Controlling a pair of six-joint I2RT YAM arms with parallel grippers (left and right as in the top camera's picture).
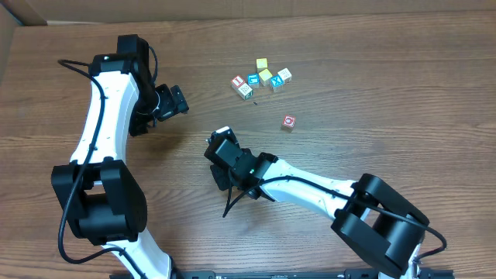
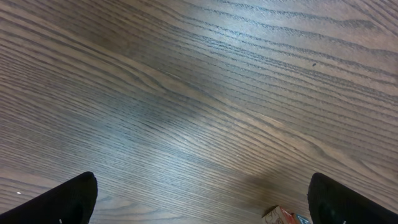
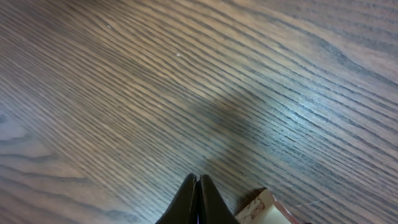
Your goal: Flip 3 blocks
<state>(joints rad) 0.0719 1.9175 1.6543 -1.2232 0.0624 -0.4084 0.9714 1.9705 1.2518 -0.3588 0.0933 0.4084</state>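
With left jaws gaping empty and right jaws shut on nothing, keep the open pair still and open the right pair

This looks to me like a robotics lab bench. A wood-grain table fills my overhead view, with one black-and-white robot arm at the left of the frame, a second arm at lower right, and brown cardboard at the upper left edge.
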